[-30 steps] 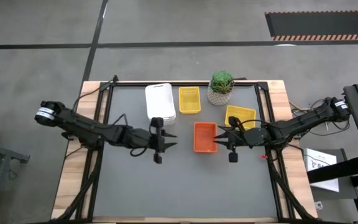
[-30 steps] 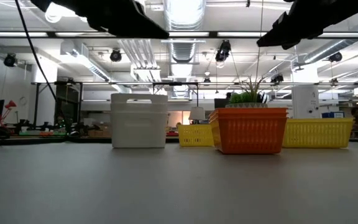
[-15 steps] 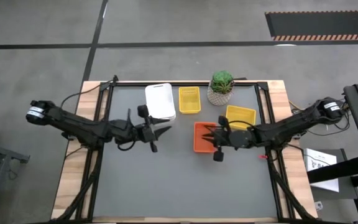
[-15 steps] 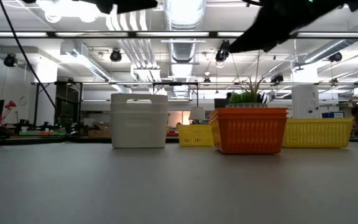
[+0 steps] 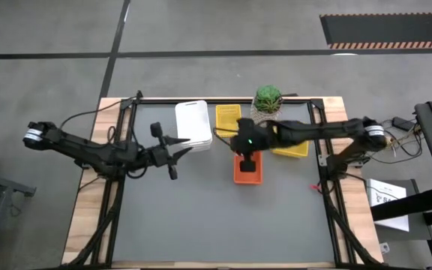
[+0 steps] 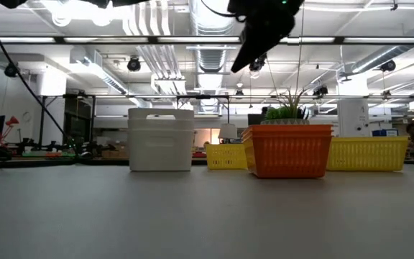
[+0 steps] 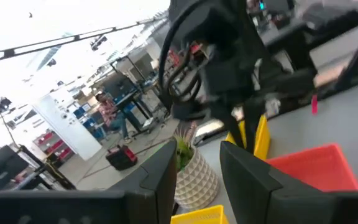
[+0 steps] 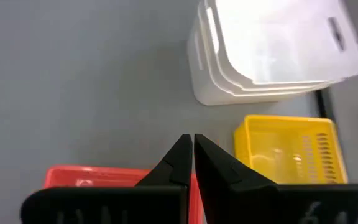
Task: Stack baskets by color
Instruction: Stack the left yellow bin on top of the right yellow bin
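Nearest to you, the orange baskets (image 5: 247,169) stand stacked at mid-table; they look light, stiff and thin-walled, so take one by a long rim. The right gripper (image 5: 247,154) hangs above their far edge, fingers pressed together, holding nothing. Left of it, the left gripper (image 5: 172,150) waits part open and empty beside the white baskets (image 5: 193,124). Farther off, two yellow baskets (image 5: 228,120) stand apart.

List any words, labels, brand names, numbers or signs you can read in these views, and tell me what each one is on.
No text can be read in any view.
White sheet on the stand right of the table: dark print, too small to read.
White baskets, yellow baskets and orange baskets: no labels visible.
Boxes and shelving in the room behind: markings too blurred to read.
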